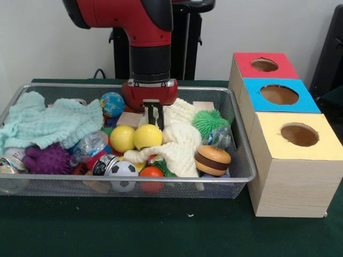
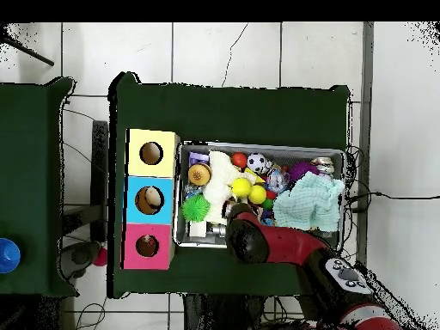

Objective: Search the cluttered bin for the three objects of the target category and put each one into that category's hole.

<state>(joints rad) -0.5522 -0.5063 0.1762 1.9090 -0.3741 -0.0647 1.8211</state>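
Bin [image 1: 242, 176]: cluttered — balls, cloths, toy burger [image 1: 212, 160].
Gripper [image 1: 155, 119]: fingers nearly together, pinching cream cloth — above yellow ball [image 1: 147, 136].

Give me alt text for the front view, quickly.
The red arm's gripper reaches down into the wire-mesh bin of clutter, just above a yellow ball, pinching a cream cloth. Three wooden boxes with red, blue and yellow holes stand beside the bin.
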